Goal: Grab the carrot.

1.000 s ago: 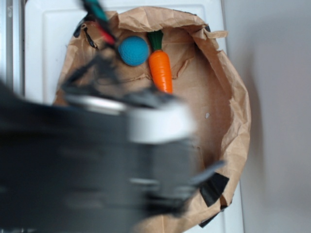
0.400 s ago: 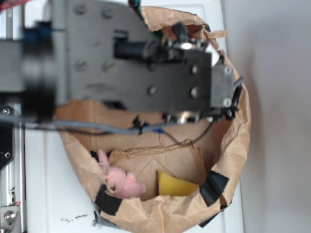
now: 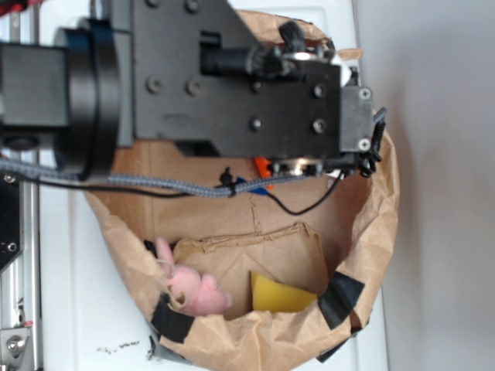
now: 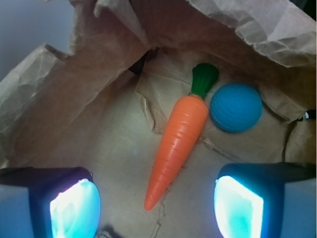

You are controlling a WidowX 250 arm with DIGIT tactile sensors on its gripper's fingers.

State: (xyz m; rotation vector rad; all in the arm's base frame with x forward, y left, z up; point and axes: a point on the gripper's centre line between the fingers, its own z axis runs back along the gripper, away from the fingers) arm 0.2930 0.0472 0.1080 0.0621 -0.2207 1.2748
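Now the approach step is shown: the black gripper (image 4: 156, 201) is spread wide and empty above the glossy orange toy carrot (image 4: 179, 144) with its dark green stem cap.

The carrot's narrow tip is seen between the two pale glowing fingertips (image 4: 74, 208), not yet touched, lying flat on the floor of the crumpled brown paper bag (image 4: 84, 114), stem end just beside a teal-blue ball (image 4: 236, 107). A straight descent and closing across the tapered body is judged to be needed next.

Arm (image 3: 193, 85) reaches in from left | gripper (image 4: 156, 206) points down | jaws spread wide, nothing held
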